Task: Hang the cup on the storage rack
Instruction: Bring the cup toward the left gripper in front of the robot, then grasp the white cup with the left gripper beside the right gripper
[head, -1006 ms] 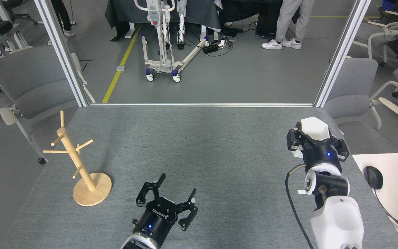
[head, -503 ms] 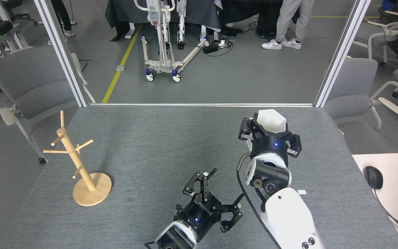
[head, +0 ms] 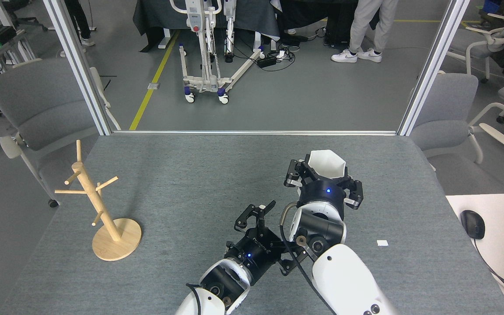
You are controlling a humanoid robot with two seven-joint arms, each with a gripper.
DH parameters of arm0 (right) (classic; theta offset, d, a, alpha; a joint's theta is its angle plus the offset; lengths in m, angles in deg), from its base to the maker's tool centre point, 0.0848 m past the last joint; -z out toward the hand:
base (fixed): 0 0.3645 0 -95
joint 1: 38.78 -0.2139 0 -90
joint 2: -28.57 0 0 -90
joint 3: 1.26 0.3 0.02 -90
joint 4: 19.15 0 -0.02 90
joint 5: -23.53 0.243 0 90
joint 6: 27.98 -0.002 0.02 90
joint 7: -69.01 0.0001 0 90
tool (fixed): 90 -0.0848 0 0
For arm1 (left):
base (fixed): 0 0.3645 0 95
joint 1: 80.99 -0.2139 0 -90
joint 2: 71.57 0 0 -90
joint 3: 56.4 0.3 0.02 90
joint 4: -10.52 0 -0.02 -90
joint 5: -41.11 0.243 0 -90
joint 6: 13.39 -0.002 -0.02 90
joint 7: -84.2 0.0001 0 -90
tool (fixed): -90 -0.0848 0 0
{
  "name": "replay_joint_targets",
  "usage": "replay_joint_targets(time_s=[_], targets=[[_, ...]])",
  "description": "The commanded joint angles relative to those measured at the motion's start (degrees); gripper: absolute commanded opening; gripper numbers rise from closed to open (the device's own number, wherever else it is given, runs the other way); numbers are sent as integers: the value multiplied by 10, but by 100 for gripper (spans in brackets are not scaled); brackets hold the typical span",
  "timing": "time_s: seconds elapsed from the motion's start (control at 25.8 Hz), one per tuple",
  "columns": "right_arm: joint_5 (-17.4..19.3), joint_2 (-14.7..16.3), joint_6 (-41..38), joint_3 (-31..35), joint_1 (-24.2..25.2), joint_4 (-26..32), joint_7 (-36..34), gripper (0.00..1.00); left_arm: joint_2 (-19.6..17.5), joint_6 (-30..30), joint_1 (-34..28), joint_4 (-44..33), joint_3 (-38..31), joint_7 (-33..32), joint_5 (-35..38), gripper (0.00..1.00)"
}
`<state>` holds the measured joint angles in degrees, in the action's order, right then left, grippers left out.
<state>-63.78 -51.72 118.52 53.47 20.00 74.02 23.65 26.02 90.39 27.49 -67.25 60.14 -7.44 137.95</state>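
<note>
Change: the right gripper (head: 324, 177) had moved left across the desk (head: 199, 175) with the cup (head: 327, 163), toward the middle. The left gripper (head: 274, 229) had moved right, close under it.
Cup: white, mouth up, held above the desk, its jaws clamped on it.
Left jaws: apart, holding nothing.
Storage rack (head: 96, 203): stood upright near the desk's left edge, well apart from the cup.
Room: bare desk lay between rack and grippers.
</note>
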Motion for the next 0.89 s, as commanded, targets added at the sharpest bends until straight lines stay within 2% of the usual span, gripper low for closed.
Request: replay_joint_targets(time_s=[0.0,0.23,0.35,0.54,0.85], targets=[[0,-14,0,-22,3,-17,1,11,4,-2,26,17,-1,-1,-8,99],[1,-16,5,-67,7,-42,10,11,4,-1,53,39,2,-2,-7,99],[1,-28,10,-81,7,-49,10,11,4,2,69,60,4,-3,-8,99],[0,-41,17,-91,5,-49,9,10,4,48,74,87,4,-3,-11,99],[-1,-50,16,-92,2,-50,9,9,4,44,89,144,0,-3,-27,99]])
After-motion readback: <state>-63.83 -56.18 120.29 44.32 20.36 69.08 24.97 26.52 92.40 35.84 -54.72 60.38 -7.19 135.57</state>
